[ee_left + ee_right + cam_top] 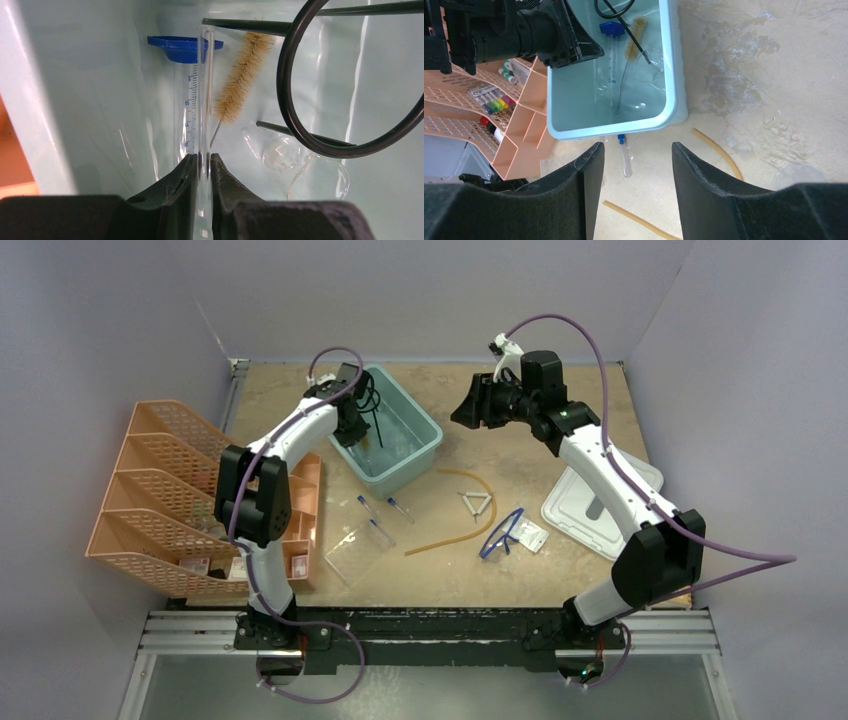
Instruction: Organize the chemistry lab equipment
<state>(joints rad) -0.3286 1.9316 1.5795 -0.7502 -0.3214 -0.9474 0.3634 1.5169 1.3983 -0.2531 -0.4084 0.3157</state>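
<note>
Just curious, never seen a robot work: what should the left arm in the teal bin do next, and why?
Probably open its jaws wider to let go: the thin glass tube between them is already down inside the teal bin, beside the bristle brush.

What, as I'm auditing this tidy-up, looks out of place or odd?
Amber tubing, white triangle, safety glasses and blue-capped tubes lie scattered on the table, outside the teal bin; a pale lid lies apart at right.

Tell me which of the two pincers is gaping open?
The right pincer, empty above the table; the left pincer is nipped on a thin glass tube inside the teal bin.
</note>
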